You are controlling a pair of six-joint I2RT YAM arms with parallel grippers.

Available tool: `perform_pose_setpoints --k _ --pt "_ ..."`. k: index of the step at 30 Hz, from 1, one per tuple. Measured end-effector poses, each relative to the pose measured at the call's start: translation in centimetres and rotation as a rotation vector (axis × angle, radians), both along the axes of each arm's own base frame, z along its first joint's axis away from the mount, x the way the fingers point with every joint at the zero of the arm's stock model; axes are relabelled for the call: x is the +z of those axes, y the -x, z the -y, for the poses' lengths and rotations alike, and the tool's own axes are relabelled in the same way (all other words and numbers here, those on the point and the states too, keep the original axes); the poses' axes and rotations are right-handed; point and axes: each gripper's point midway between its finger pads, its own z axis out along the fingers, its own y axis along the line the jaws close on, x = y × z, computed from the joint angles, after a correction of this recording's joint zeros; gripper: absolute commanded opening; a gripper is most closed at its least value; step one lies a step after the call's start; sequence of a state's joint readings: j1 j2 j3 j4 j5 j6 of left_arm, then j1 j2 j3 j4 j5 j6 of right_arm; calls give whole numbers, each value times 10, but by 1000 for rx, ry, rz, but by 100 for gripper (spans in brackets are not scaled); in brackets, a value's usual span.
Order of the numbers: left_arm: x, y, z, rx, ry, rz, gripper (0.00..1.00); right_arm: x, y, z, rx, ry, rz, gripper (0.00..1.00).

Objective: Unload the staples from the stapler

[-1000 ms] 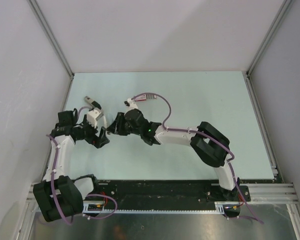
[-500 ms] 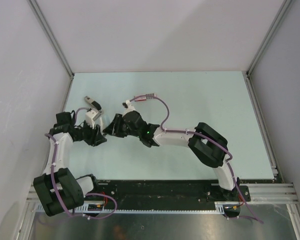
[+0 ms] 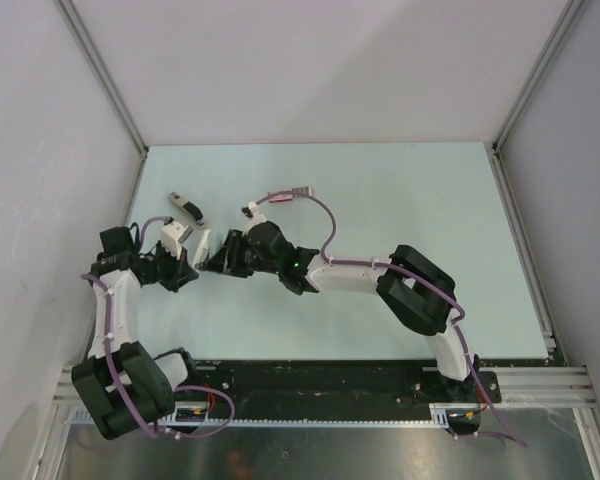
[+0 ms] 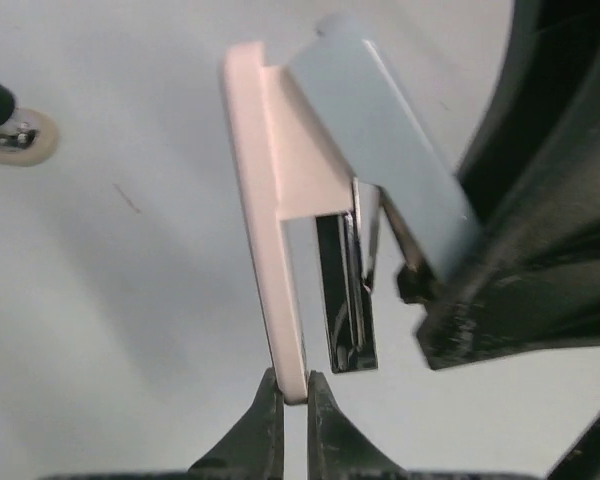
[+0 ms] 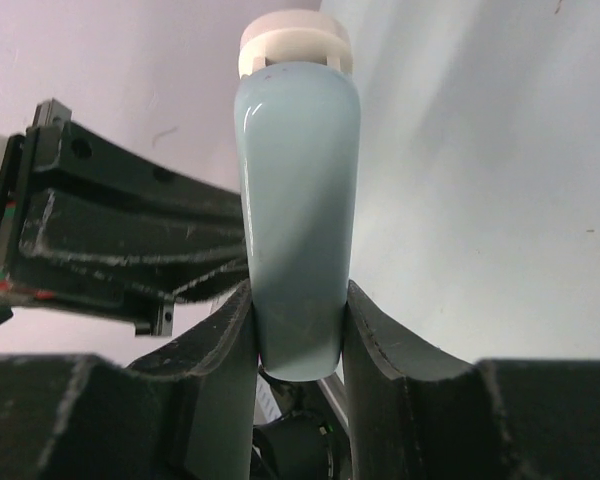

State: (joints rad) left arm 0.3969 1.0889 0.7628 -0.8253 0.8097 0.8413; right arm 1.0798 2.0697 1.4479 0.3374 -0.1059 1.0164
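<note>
Stapler (image 4: 290,180) held between my two arms over the worktop (image 4: 100,300), at its left side, and hinged open into a narrow V. My left jaws (image 4: 289,408) are pinched on the very tip of the white base, whose long axis runs straight away from them. My right jaws (image 5: 298,330) are pressed onto the flanks of the pale blue upper arm, which points lengthwise out from between them, with the white end farthest off. In the top view the stapler (image 3: 205,243) shows as a short white bar bridging the two wrists. The metal magazine (image 4: 345,290) lies in the gap between base and upper arm, parallel to the base, its free end toward the left jaws and just beside them. I judge the left arm the nearer for reaching it. I cannot tell whether staples sit inside.
</note>
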Motion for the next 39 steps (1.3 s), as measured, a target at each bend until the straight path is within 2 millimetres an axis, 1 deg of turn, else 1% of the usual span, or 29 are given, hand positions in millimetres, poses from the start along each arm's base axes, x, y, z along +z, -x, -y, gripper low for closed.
perform_pose_setpoints --k 2,5,12,15,20,24,31,39 --pt "-3 -3 -10 19 -30 8 0 -1 3 0 20 3 -4 0" --pt "-4 -4 -17 23 -57 17 0 -3 6 0 37 13 0 0" --pt "-11 -4 -26 2 -125 43 0 -9 10 2 73 47 39 0" --pt "-17 -1 -31 -16 -172 56 0 -16 15 4 112 81 71 0" --pt "-25 2 -44 -40 -285 88 0 -26 27 6 185 142 157 0" --pt "-23 -2 -53 -56 -367 140 0 -29 37 6 231 185 246 0" --pt "-17 -2 -62 -104 -542 305 0 -32 52 10 267 275 386 0" --pt "-8 -10 -69 -155 -650 409 0 -33 54 11 269 318 459 0"
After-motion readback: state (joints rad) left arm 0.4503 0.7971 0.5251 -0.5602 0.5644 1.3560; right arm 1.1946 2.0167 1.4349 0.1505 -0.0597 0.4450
